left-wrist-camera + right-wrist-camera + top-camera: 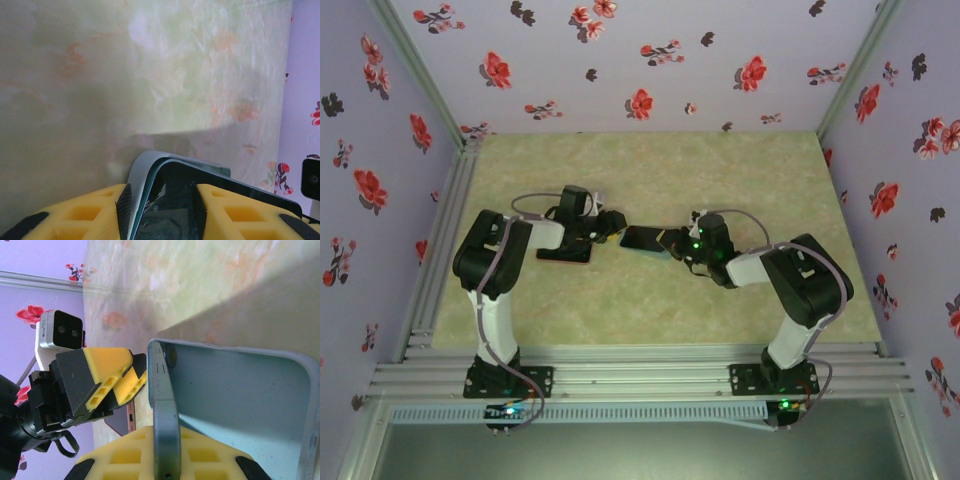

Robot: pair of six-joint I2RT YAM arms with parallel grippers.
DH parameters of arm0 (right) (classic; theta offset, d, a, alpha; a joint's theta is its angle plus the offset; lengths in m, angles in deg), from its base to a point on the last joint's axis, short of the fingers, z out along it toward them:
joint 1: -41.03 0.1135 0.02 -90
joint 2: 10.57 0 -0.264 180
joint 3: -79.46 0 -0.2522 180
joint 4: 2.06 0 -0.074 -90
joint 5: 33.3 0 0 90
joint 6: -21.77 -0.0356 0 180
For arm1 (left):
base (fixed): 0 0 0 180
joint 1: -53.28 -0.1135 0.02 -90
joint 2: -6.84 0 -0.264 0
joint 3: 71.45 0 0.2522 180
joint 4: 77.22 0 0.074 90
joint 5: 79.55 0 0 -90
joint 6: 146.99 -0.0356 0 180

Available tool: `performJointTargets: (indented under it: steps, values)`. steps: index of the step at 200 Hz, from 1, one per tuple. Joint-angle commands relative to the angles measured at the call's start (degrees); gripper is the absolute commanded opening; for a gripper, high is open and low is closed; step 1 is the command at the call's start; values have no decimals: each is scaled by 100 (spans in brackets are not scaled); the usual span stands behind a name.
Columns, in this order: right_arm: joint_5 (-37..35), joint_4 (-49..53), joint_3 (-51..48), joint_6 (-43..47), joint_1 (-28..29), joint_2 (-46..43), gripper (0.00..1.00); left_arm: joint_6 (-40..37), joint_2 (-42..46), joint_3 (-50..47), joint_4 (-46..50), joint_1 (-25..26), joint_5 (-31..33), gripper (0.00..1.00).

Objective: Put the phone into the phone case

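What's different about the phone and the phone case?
The phone case is pale blue-grey; the phone looks dark with a silvery edge. The phone is pinched by its edges in the right gripper, while the phone case sits down at the table by the left gripper's fingers. Both are thin and flat.
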Motion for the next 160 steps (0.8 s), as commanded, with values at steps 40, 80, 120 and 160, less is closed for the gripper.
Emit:
performJointTargets:
  steps: [40,80,120,160]
  values:
    - [208,275,103,38,139,530,0,27,-127,6,18,90,-87,41]
    - [259,397,189,105,151,613,0,47,-132,55,-4,93,-70,41]
    - [284,406,219,127,181,711,0,56,-110,76,-17,89,-64,41]
    - [247,396,193,129,192,746,0,202,4,-59,-142,69,55,41]
